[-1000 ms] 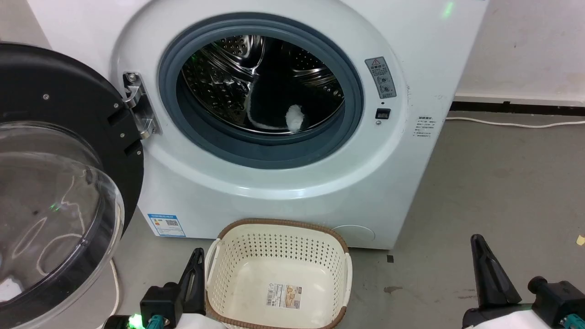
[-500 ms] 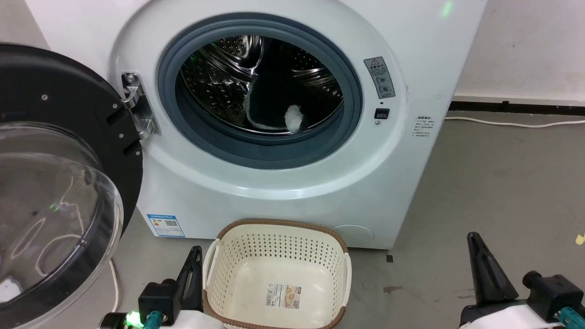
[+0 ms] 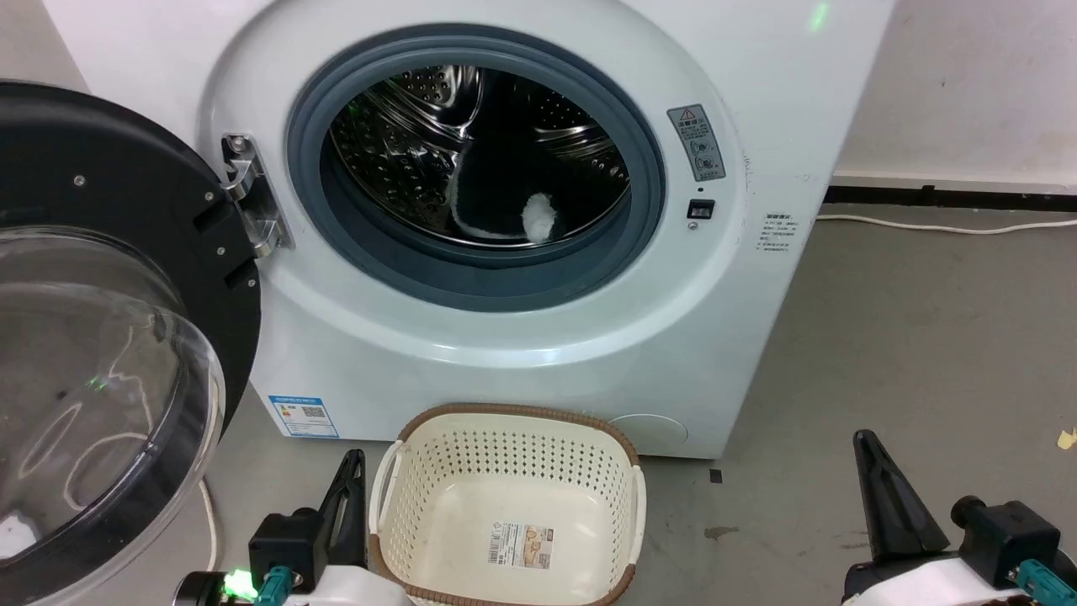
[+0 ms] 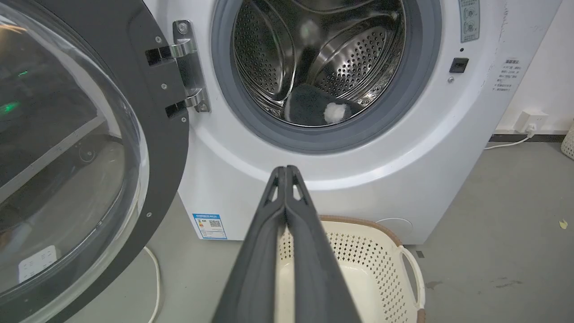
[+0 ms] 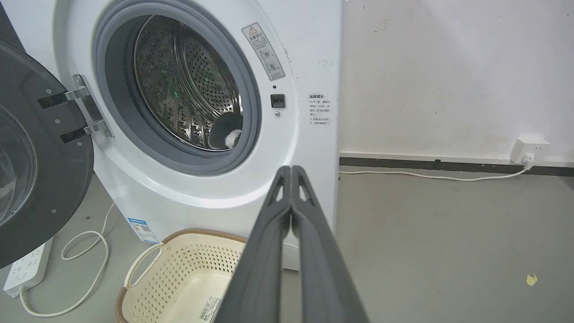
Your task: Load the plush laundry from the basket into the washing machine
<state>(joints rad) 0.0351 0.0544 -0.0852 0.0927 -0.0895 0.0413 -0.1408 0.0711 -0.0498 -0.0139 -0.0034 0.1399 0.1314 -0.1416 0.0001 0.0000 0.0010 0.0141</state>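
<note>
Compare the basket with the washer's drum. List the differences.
The basket is cream plastic; the drum is shiny steel. The basket opens upward on the floor; the drum opens forward. The basket holds no laundry; the drum holds the plush laundry. Both have perforated walls.

White washer [image 3: 505, 370] with a grey door ring [image 3: 648, 177] and shiny hole-dotted steel drum [image 3: 387, 160], black plush [image 3: 496, 195] with a white tuft inside, cream perforated basket [image 3: 471, 459], brown woven-look rim [image 3: 513, 410], grey floor [image 3: 925, 337]
</note>
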